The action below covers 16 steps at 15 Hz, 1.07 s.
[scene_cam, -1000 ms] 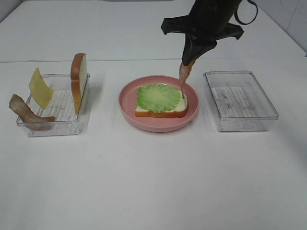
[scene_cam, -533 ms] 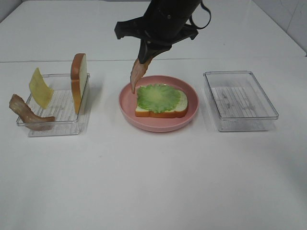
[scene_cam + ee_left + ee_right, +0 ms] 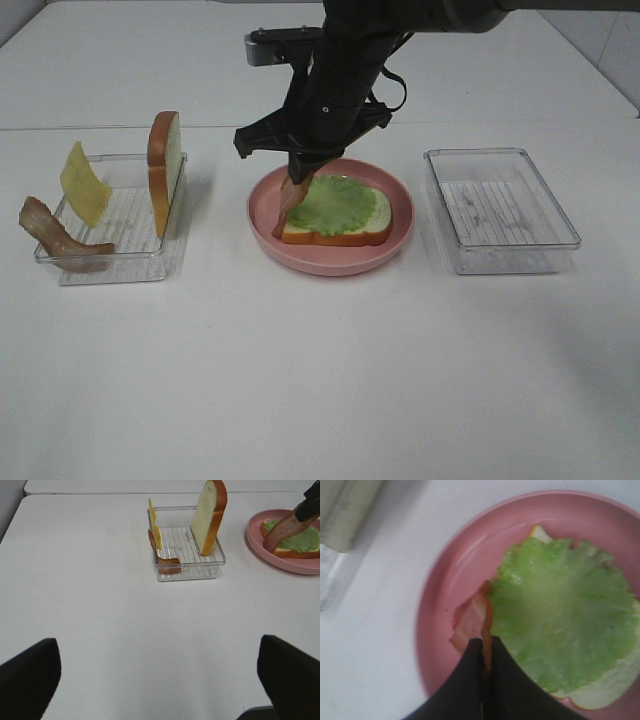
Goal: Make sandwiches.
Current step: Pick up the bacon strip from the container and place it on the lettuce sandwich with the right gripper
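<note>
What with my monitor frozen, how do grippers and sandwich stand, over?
Right gripper shut on bacon strip, hanging over pink plate at edge of lettuce on bread slice. Left gripper open, empty, well back. Nothing in the way.

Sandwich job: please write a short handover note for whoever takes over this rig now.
Left end effector: open, holding nothing, away from the food.
Right end effector: shut on a reddish-brown bacon strip hanging over the pink round plate, at the edge of the ruffled green lettuce leaf.
Done: a white bread slice lies on the plate, the lettuce on top.
Left: lay this bacon on the lettuce; then add the yellow cheese square, second bacon strip and upright bread slice from the left clear plastic tray.
</note>
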{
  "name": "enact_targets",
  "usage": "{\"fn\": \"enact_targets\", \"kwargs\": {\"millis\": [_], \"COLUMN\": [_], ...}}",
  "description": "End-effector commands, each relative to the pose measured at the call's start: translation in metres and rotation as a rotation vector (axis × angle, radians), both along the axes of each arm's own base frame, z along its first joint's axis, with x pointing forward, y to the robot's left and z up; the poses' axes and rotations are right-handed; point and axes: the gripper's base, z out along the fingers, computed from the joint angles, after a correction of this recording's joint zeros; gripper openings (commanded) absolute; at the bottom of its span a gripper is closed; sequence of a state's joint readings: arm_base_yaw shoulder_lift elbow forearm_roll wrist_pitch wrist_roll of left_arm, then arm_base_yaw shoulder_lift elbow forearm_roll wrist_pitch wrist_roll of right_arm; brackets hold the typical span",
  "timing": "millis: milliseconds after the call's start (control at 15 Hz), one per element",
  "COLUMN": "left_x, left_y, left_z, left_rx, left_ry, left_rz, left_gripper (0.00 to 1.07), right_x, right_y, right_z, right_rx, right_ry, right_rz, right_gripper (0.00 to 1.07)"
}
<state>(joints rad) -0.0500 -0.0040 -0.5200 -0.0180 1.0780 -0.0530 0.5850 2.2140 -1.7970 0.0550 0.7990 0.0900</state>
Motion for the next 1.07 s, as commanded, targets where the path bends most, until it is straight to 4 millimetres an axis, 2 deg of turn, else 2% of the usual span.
{"fn": "enact_targets", "kwargs": {"millis": [67,400,1000,1067], "left_x": [-0.002,-0.002,-0.002,-0.002], "left_y": [-0.001,-0.001,-0.001,-0.001], "left_z": [0.0,0.0,0.0,0.0], "left_rx": [-0.006,-0.006,-0.006,-0.006], "left_ry": [-0.021,-0.021,-0.021,-0.021], "left_rz": [-0.004,-0.004,-0.004,-0.004], "left_gripper": [1.01,1.01,1.01,1.01], "right_x": [0.008,0.012,0.015,0.015], "right_y": [-0.008,-0.012,-0.016,-0.016], "right_z": [-0.007,-0.024,-0.023,-0.023], "right_rx": [-0.123,-0.201,-0.26,-0.26], "right_ry": [-0.076,-0.076,-0.119,-0.118], "right_rz": [-0.016,0.0,0.03,0.03], "right_gripper": [0.0,0.0,0.0,0.11]}}
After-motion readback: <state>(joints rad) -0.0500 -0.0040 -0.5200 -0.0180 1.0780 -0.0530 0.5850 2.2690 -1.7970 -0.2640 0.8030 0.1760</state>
